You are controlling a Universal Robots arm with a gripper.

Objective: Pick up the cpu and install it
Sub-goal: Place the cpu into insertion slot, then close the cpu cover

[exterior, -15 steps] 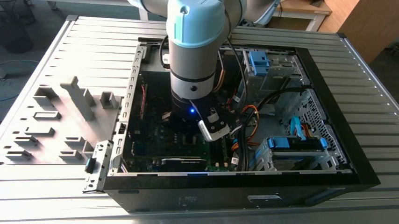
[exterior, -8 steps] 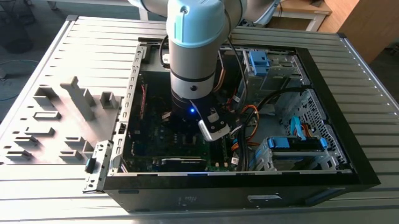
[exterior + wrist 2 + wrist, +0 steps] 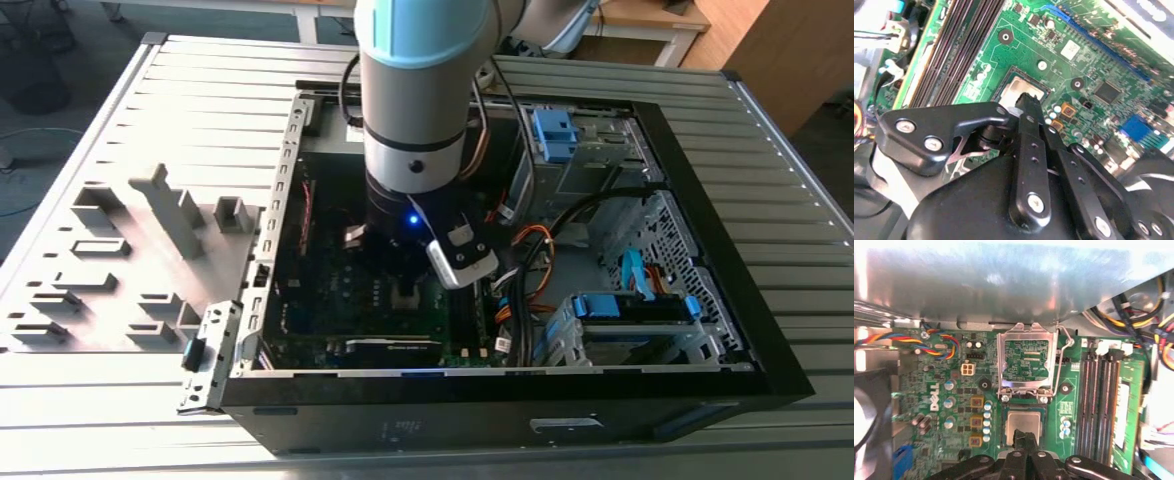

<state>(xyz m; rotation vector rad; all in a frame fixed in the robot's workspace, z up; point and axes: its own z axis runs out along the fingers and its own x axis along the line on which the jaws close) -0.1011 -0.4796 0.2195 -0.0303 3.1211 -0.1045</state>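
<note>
Item: an open computer case (image 3: 747,380), laid on its side on a slatted metal table (image 3: 120,400), is entered from above by the arm (image 3: 416,110). Inside, a green motherboard (image 3: 949,390) is seen, with memory slots (image 3: 1099,395) at one side of the socket area and coloured cables (image 3: 534,250) toward the exterior view's right. The socket's metal load frame (image 3: 1026,362) is shown hinged open and standing up. The cpu (image 3: 1025,423), its dull silver top visible in both wrist views, is seen lying flat within the socket outline (image 3: 1024,90), just beyond the gripper (image 3: 1025,439). The gripper's fingers (image 3: 1029,107) are drawn close together at the chip's near edge; the chip is not pinched between them. Progress, as judged: the chip appears already brought to the socket and seated or nearly so; the frame is not yet closed over it, and the locking lever (image 3: 1059,365) appears not yet latched.
</note>
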